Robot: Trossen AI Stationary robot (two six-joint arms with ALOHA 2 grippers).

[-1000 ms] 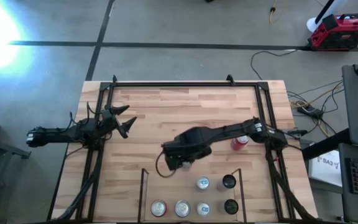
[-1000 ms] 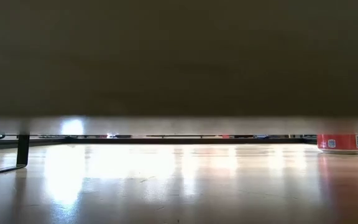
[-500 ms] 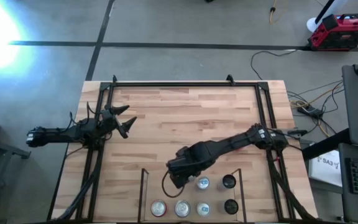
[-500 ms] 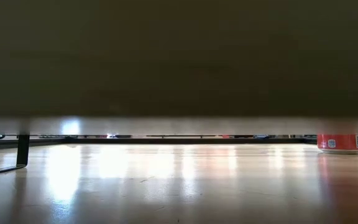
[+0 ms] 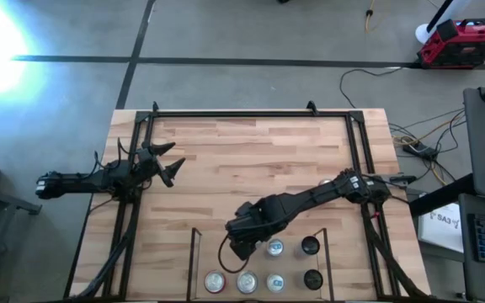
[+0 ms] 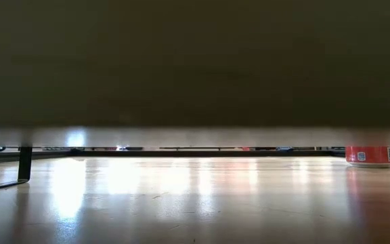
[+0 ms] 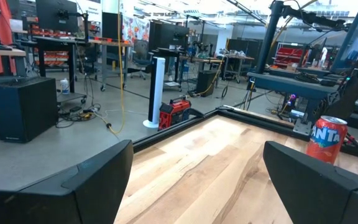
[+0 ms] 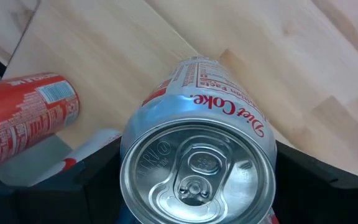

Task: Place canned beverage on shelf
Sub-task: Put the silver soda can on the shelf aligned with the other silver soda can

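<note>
On the light wood table (image 5: 251, 151), ringed by a black metal frame (image 5: 234, 112):

Right arm: long, dark, stretched from the right edge leftward and toward the near side, wrist bent down over the shelf. Right gripper (image 5: 241, 246) clasps the Diet Coke can (image 8: 197, 155) between its two dark fingers, just above the far-left part of the bay.

Left arm: drawn back at the left edge. Left gripper (image 5: 167, 164) hovers with fingers (image 7: 73, 186) spread wide apart, holding nothing.

Shelf (image 5: 195, 261): small bay at the near edge, thin black side rails, pale plank floor. Six cans stand inside: three silver-topped ones (image 5: 247, 282) in the near row, one silver (image 5: 274, 247) and two dark-topped (image 5: 310, 246) toward the right.

Diet Coke can: silver aluminium cylinder, red script lettering, printed label panel, round lid with pull tab intact.

Orange Fanta can (image 7: 325, 138): upright, far from the shelf by the right frame rail.

Red can (image 8: 27, 115): seen beside the held one, in the right wrist view.
</note>
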